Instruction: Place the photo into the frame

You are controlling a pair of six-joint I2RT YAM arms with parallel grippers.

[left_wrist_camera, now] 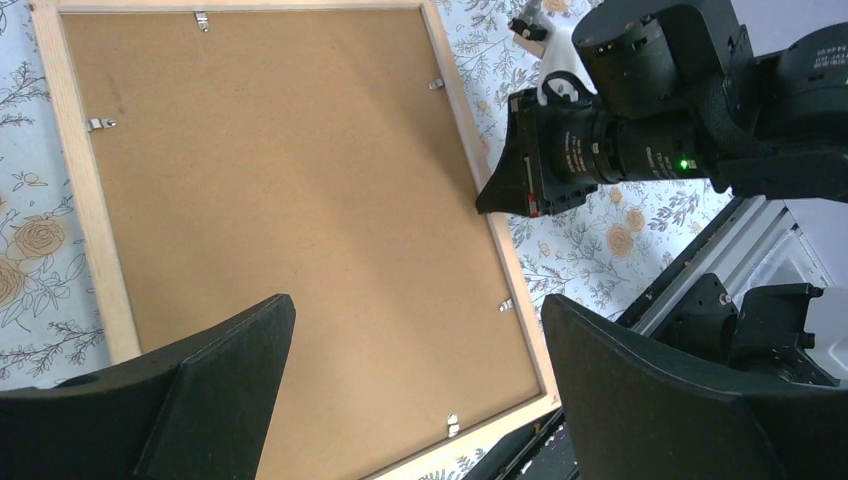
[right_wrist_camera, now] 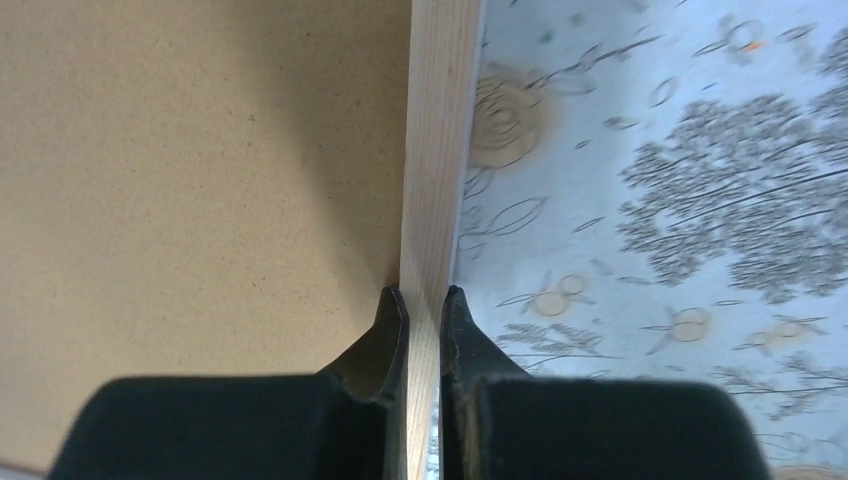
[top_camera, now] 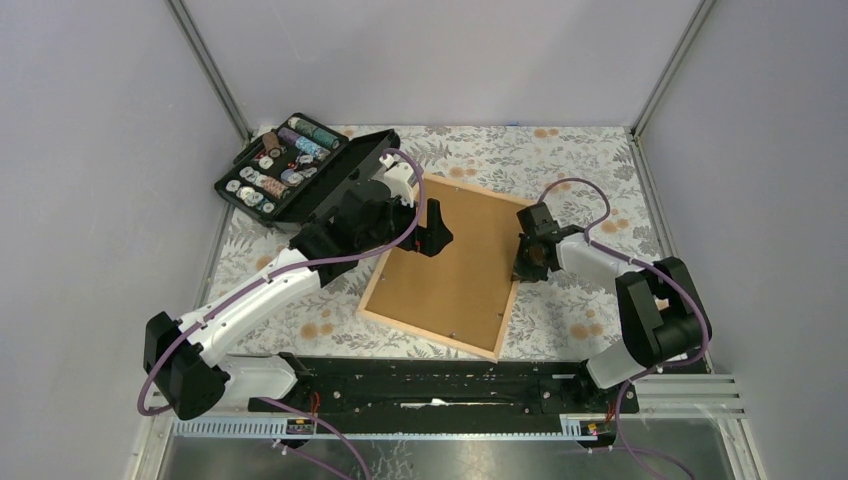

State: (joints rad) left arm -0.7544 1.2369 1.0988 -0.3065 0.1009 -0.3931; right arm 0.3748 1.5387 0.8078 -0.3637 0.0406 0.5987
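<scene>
The pale wood frame point(top_camera: 428, 336) lies face down in the middle of the table with the plain brown backing board point(top_camera: 450, 265) set in it. The photo is not in view. My left gripper point(top_camera: 425, 238) hovers open and empty over the frame's far left part; in the left wrist view point(left_wrist_camera: 415, 330) its jaws stand wide above the board point(left_wrist_camera: 300, 200). Small metal clips point(left_wrist_camera: 99, 124) line the frame's rail point(left_wrist_camera: 85, 210). My right gripper point(top_camera: 527, 262) is shut on the frame's right rail point(right_wrist_camera: 440, 150), its fingertips point(right_wrist_camera: 424, 300) one on each side of the wood.
An open black case point(top_camera: 285, 165) holding coins and rolls stands at the far left, just behind my left arm. A floral cloth point(top_camera: 580, 160) covers the table. A black rail point(top_camera: 440, 385) runs along the near edge. Grey walls close in both sides.
</scene>
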